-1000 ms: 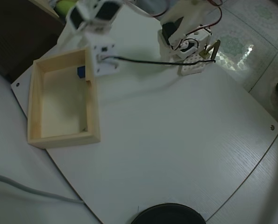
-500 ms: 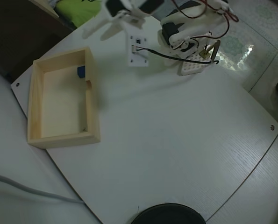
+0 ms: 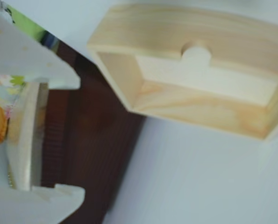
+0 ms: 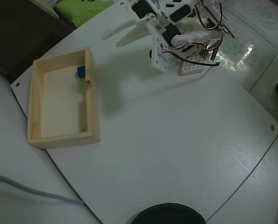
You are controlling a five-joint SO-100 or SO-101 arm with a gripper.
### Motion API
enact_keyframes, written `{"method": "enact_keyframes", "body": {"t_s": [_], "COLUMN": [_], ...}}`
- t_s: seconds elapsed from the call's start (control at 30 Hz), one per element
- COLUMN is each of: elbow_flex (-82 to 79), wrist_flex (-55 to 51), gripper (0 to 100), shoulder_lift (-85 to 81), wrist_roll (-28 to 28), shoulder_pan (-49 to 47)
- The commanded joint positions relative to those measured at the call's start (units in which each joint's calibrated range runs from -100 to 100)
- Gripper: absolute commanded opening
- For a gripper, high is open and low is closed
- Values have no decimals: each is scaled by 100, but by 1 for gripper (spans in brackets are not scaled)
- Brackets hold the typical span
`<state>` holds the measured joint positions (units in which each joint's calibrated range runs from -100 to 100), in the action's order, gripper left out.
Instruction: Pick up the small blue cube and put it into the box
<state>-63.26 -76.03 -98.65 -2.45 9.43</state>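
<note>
The box [image 4: 94, 100] of pale wood lies at the left of the white table in the overhead view. The small blue cube [image 4: 80, 71] sits inside it, in the far corner against the notched wall. In the wrist view the box [image 3: 185, 28] fills the upper right, with its notch facing me; the cube is hidden there. My gripper [image 3: 80, 137] shows at the left edge of the wrist view, its two white jaws wide apart with nothing between them. The arm [image 4: 167, 32] stands folded at the table's far edge, well to the right of the box.
A small white perforated block [image 4: 192, 69] lies beside the arm's base. A green object [image 4: 78, 10] is off the table at the top left. A black round object [image 4: 169, 215] is at the near edge. A grey cable [image 4: 31, 189] runs at the lower left.
</note>
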Motion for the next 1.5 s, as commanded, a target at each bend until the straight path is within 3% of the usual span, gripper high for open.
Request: {"method": "enact_keyframes", "body": {"t_s": [0.0, 0.3, 0.7, 1.0, 1.23, 1.47], "elbow_flex": [-109, -552, -2552, -3276, -3466, -3656], "wrist_flex": [-18, 161, 2506, 2684, 2871, 3058], "gripper": [20, 21, 21, 20, 2, 1], "shoulder_lift": [-26, -34, -42, -42, -42, -34], "wrist_roll": [-13, -34, 3, 13, 13, 24], "shoulder_pan": [-350, -1367, -1375, -1367, -1367, -1367]}}
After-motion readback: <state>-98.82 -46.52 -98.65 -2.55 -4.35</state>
